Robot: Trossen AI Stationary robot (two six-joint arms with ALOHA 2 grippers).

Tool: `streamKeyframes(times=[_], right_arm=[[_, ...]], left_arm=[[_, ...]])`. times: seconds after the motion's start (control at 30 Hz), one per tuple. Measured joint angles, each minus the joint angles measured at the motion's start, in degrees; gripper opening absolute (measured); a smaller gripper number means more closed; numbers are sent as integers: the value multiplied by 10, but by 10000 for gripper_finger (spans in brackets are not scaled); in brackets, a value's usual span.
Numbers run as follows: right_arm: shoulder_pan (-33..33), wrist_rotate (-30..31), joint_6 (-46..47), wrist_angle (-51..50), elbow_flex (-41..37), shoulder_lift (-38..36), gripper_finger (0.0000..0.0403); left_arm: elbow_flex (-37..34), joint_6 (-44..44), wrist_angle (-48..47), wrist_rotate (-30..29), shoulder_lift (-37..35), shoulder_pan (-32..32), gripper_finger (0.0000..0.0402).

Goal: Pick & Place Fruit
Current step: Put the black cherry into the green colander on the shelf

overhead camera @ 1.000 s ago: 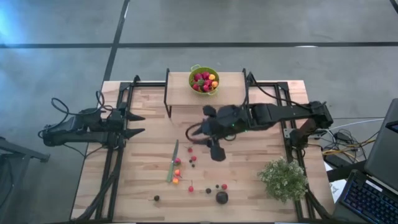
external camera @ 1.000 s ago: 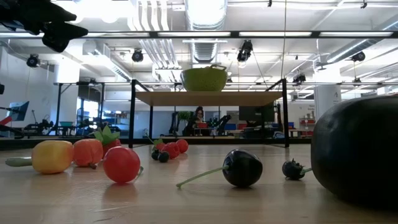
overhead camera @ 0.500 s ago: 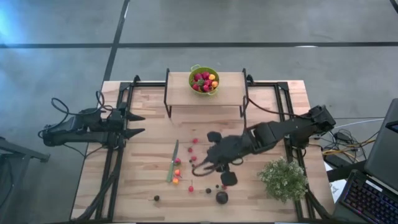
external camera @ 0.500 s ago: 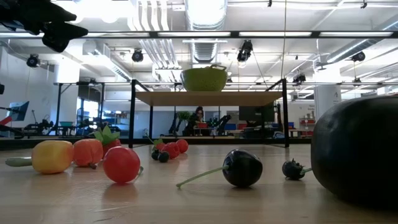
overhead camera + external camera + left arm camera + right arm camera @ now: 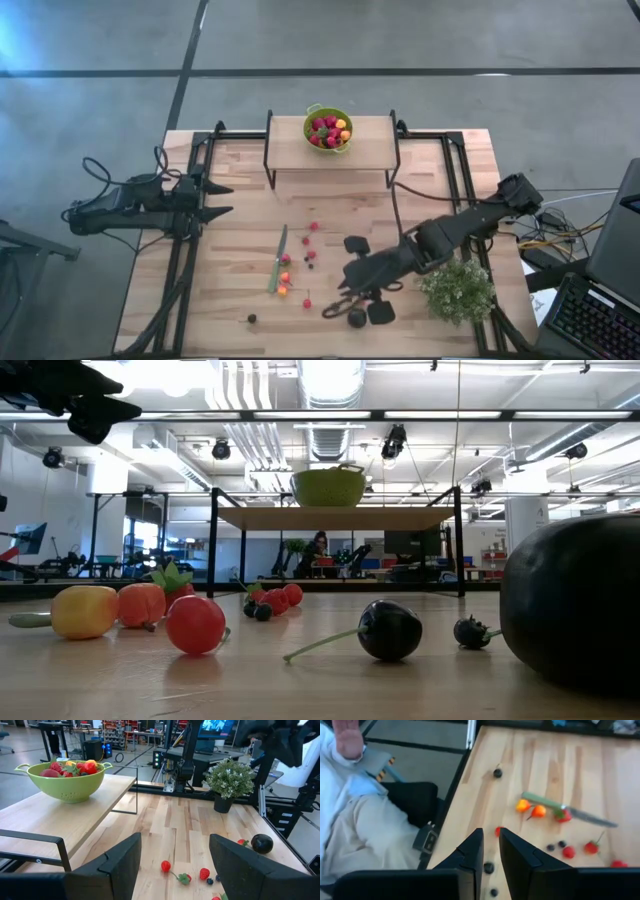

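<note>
Round glossy fruit [image 5: 195, 624] on wood-plank table [image 5: 430, 180]; green colander [image 5: 328, 129].

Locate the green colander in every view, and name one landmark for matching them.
High view: the green colander is top centre, at the table's far edge.
Low view: upper centre, seen from the side.
Left wrist view: upper left, fruit heaped inside.
Right wrist view: not in it.
Shared landmark: the raised wooden shelf it stands on.
</note>
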Motion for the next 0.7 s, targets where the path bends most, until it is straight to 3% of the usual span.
streamKeyframes(times=[0.4, 0.7], right_arm=[[39, 12, 86, 1, -67, 0, 38], [45, 11, 130, 40, -136, 0, 61]], left_arm=[[0, 0, 0, 0, 0, 0, 241], [0, 0, 0, 0, 0, 0, 241]])
